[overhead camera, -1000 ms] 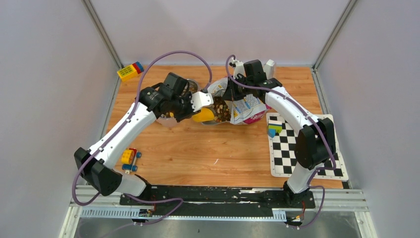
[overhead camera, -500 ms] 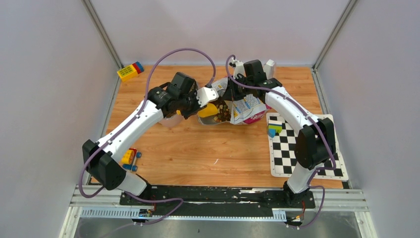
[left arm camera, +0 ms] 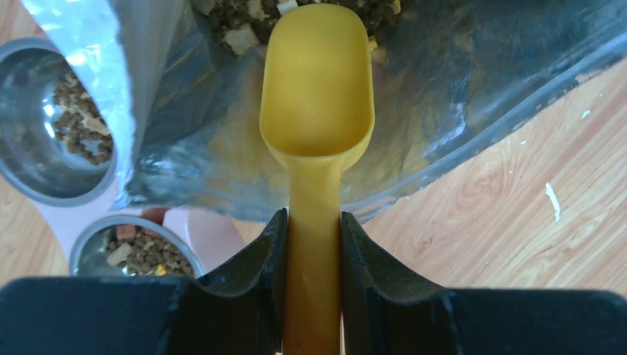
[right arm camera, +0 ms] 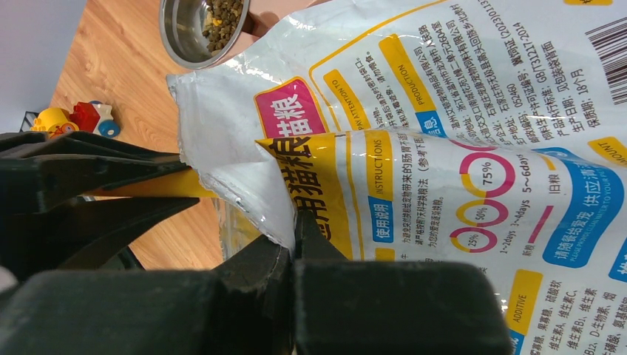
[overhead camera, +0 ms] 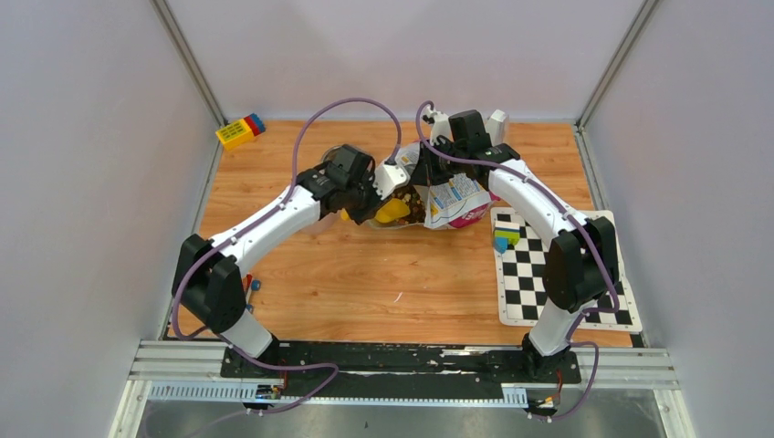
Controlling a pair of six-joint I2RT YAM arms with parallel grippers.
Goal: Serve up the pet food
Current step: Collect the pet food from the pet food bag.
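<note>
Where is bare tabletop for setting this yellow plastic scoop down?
Free: the broad wooden tabletop strip between the crinkly yellow-and-white food bag and the arm bases, left of the black-and-white checkerboard mat. Crowded: the bag mouth, beside the pink double steel bowl.

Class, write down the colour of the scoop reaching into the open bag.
The scoop is yellow, clearest in the left wrist view.
</note>
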